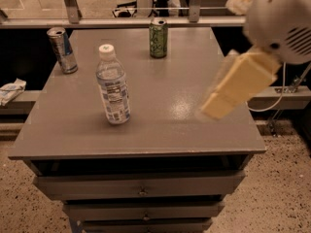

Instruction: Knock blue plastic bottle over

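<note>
The blue plastic bottle (112, 85) stands upright on the left half of the grey table (160, 125). It is clear, with a white cap and a blue-and-white label. My gripper (228, 89) is at the right, above the table's right side, a pale yellow shape hanging from the white arm (282, 18). It is well to the right of the bottle and not touching it.
A silver-blue slim can (62, 50) stands at the table's back left corner. A green can (158, 38) stands at the back middle. The table has drawers (141, 186) in front. A rail runs behind it. A crumpled white thing (10, 90) lies left of the table.
</note>
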Robot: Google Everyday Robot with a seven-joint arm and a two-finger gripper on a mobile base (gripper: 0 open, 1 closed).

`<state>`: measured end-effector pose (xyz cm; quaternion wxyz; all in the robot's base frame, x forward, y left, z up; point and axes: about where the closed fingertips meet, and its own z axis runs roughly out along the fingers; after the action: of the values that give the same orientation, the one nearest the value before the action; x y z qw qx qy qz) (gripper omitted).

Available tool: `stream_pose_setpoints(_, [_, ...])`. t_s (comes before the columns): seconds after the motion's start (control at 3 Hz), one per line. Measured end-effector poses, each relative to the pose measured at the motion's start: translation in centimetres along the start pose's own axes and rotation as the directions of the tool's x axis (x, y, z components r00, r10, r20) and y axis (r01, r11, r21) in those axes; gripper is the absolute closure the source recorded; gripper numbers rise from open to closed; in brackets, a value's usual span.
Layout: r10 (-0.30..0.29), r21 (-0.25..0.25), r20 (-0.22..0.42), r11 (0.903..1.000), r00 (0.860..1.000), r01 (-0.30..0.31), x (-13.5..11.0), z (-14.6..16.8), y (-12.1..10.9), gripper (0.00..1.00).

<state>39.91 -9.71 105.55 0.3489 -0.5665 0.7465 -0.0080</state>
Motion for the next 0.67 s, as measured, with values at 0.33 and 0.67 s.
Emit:
stream_pose_setpoints(0.33, [0.211,-0.131,0.168,0.9729,0.963,-0.19,-3.3,7.8,4.2,0.0])
stream_pose_setpoints(0.67, [0.33,-0.18,0.297,0.9408,0.896,-0.287,-6.1,12.4,4.8,0.0])
